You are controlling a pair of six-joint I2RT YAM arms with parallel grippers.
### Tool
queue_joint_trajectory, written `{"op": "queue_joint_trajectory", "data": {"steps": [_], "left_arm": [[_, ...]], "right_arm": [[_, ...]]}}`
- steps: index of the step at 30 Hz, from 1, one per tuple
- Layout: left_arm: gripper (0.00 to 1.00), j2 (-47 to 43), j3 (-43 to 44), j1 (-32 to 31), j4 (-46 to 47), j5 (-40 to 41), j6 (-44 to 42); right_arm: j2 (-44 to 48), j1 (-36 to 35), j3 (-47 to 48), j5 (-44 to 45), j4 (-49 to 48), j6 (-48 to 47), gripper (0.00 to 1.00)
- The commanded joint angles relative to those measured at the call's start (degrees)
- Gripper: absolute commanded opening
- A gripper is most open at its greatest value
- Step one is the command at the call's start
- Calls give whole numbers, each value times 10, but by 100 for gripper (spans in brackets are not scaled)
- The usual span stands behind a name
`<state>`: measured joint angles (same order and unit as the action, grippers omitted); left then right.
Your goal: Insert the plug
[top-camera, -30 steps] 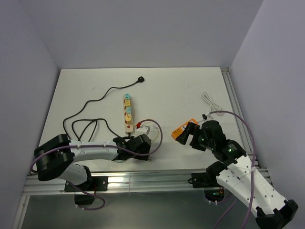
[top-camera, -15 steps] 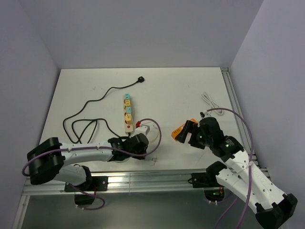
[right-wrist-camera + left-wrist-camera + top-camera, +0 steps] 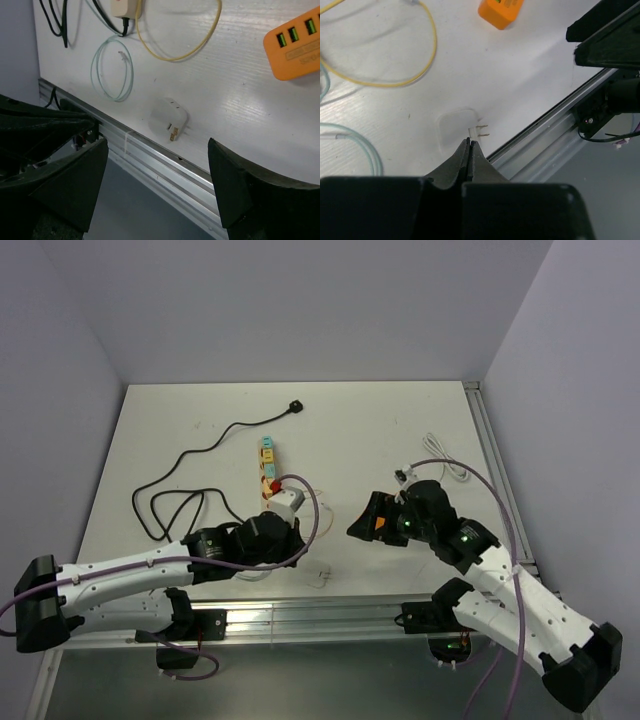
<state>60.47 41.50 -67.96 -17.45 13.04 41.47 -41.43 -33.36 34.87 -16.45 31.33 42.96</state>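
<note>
Meanwhile, the left gripper (image 3: pixel 470 146) is pinched closed on nothing, just beside the small white two-pronged plastic plug (image 3: pixel 459 128) at the tabletop's near edge; the right gripper (image 3: pixel 364 521) gapes empty.

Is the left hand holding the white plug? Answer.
No, the left hand is shut empty; the white plug lies on the table.

The white table (image 3: pixel 180 420) holds a power strip (image 3: pixel 268 465) in the middle, a black cord (image 3: pixel 215 440) at ten o'clock, a white cable (image 3: pixel 443 455) at three, a plug (image 3: pixel 318 577) at six.
</note>
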Motion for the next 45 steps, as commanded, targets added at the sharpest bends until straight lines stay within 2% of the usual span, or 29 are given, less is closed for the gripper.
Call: {"op": "queue_joint_trajectory", "data": {"steps": [1,10,15,20,24,33,34,36,43,45], "left_arm": [[0,-32,9,-3,-50,31,32],[2,-179,-27,-3,-61,29,70],[1,-195,-29,-3,-77,27,72],[0,-203,-43,-3,-69,12,73],[0,-212,-51,-3,-71,8,77],[0,-233,-54,-3,-85,16,78],[0,-234,-55,-3,-85,15,79],[0,-235,-59,-3,-84,12,81],[0,-247,-70,-3,-88,12,90],[0,-246,-70,-3,-86,10,90]], "right_arm": [[-51,-43,-10,16,-61,21,87],[-174,-123,-54,85,-161,97,80],[-253,-150,-66,60,-229,116,76],[-322,-190,-44,69,-253,129,66],[-340,-207,-49,73,-272,142,56],[-361,-218,-58,62,-297,147,47],[-365,-218,-59,61,-302,147,44],[-366,-218,-63,55,-309,150,33],[-345,-225,-86,58,-325,160,29],[-344,-225,-88,57,-324,158,19]]}}
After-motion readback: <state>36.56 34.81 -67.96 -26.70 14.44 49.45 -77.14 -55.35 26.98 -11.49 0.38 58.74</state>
